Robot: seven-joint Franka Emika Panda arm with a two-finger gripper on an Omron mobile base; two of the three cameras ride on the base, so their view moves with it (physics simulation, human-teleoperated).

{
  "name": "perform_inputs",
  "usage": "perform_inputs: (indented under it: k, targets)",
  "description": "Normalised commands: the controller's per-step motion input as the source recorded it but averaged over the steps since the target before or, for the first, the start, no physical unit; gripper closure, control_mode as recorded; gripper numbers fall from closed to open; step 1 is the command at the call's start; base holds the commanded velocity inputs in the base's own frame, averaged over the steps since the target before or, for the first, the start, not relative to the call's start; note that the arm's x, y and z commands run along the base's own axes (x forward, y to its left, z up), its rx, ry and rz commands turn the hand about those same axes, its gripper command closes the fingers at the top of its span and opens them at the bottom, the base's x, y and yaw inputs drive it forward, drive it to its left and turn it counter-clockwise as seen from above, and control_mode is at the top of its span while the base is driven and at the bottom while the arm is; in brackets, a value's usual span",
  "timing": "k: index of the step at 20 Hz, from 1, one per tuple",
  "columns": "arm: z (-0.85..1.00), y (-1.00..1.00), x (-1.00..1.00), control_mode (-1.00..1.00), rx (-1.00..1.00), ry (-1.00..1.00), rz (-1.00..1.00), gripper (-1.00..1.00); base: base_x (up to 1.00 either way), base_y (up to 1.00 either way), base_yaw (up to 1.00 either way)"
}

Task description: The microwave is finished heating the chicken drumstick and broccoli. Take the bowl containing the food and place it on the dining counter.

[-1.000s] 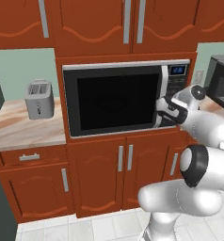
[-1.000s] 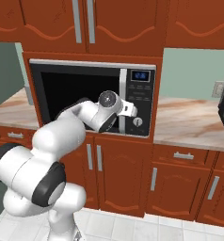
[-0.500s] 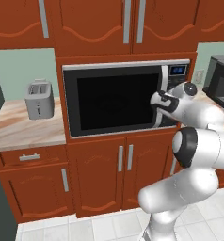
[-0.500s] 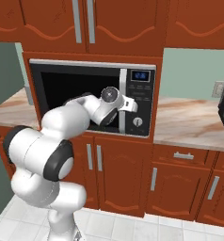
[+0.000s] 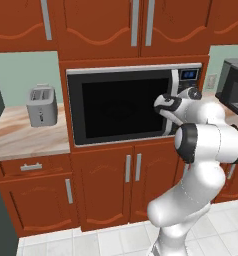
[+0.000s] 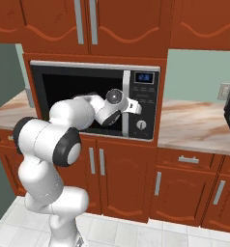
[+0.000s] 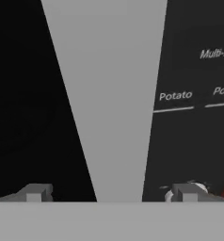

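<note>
Bowl and food aren't on show yet, presumably waiting behind the black glass of the microwave (image 5: pixel 126 107), whose door is shut. So the door comes first, and it should be a stiff, rigid panel that swings on its left side; my call is to take it by the grey vertical handle (image 7: pixel 109 94) at the door's right edge, beside the control panel (image 6: pixel 144 103). The bowl itself will likely be light, hard and a bit slick, best pinched at the rim and kept level. Now the gripper (image 7: pixel 111 192) is right up against that handle, fingertips (image 7: pixel 36 193) spread apart on either side of the bar, nothing clamped yet.
</note>
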Motion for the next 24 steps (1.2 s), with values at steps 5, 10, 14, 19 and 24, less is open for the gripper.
perform_inputs:
  k: [5,10,14,19,24]
  targets:
    - [-0.13,0.0,0.39,-1.0,0.0,0.0,0.0,-1.0,0.0,0.0,0.0]
    - [-0.11,-0.01,0.47,-1.0,0.0,0.0,0.0,-1.0,0.0,0.0,0.0]
    - [-0.09,-0.09,0.46,-1.0,0.0,0.0,0.02,-1.0,0.0,0.0,0.0]
    - [-0.01,-0.02,0.27,-1.0,0.0,0.0,0.0,1.0,0.0,0.0,0.0]
    - [0.0,0.0,0.04,-1.0,0.0,0.0,0.0,1.0,0.0,0.0,0.0]
